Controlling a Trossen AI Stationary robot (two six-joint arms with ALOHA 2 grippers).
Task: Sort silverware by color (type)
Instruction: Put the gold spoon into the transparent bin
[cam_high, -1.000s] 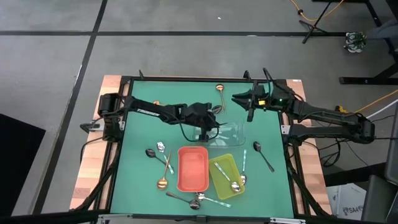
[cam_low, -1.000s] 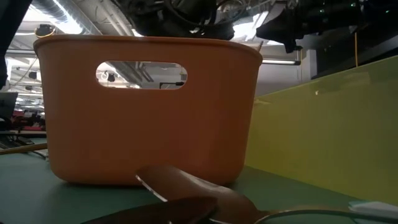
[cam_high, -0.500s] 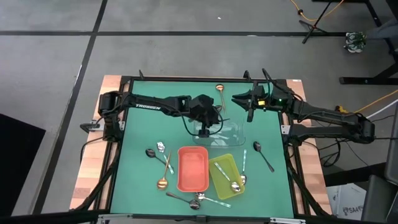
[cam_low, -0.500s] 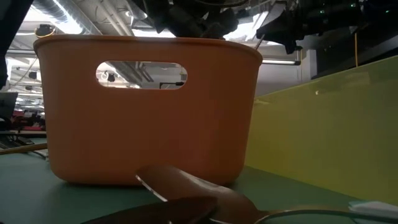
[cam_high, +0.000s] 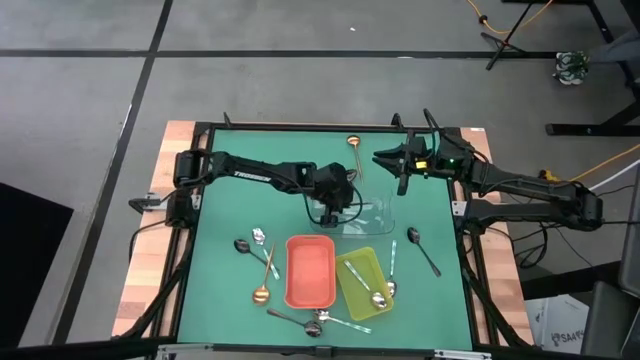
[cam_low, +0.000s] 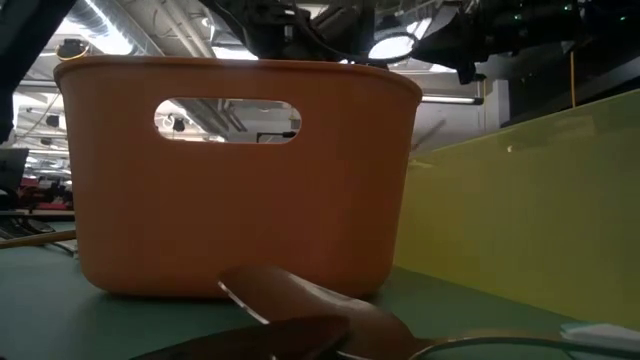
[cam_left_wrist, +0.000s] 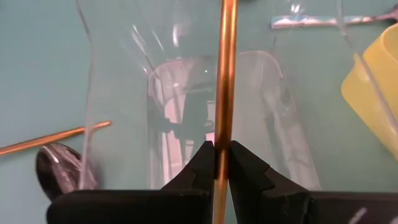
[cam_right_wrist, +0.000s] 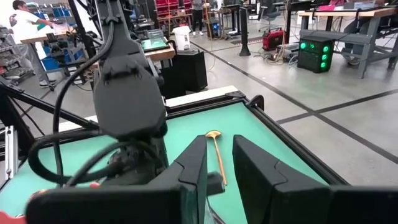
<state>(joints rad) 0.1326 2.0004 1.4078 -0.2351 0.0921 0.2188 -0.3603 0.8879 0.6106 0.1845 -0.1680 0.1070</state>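
Observation:
My left gripper (cam_high: 330, 207) hangs over the clear tray (cam_high: 372, 215), shut on a copper-gold utensil (cam_left_wrist: 225, 74). My right gripper (cam_right_wrist: 219, 163) waits at the far right (cam_high: 402, 160), pointing level, open, with nothing between its fingers. Another copper-gold spoon (cam_high: 353, 147) lies flat on the mat at the far edge. A silver spoon (cam_high: 377, 296) lies in the yellow-green tray (cam_high: 350, 268). The red tray (cam_high: 310, 271) stands beside the yellow-green one. More silverware lies on the mat: copper-gold spoons (cam_high: 266, 272), a black spoon (cam_high: 422, 247), a silver piece (cam_high: 393, 262). My left gripper pinches the copper-gold utensil's slim handle (cam_left_wrist: 224, 134) between its two fingers (cam_left_wrist: 202, 163). The fingers slant down from the table's left. The handle runs on straight ahead past the fingertips. It is lifted clear above the clear tray's floor (cam_left_wrist: 186, 93); its ends lie outside the frame.
A black spoon (cam_high: 242, 245) and a silver piece (cam_high: 258, 237) lie left of the red tray. Several utensils (cam_high: 318, 322) lie at the near edge. In the low view the red tray (cam_low: 240, 180) and the yellow-green tray (cam_low: 540, 200) block the table behind them.
My left gripper has tipped further down and sunk a little over the clear tray as the arm stretched out from the left. It stays shut on the copper-gold utensil, whose free end has dropped lower. My right arm has kept still.

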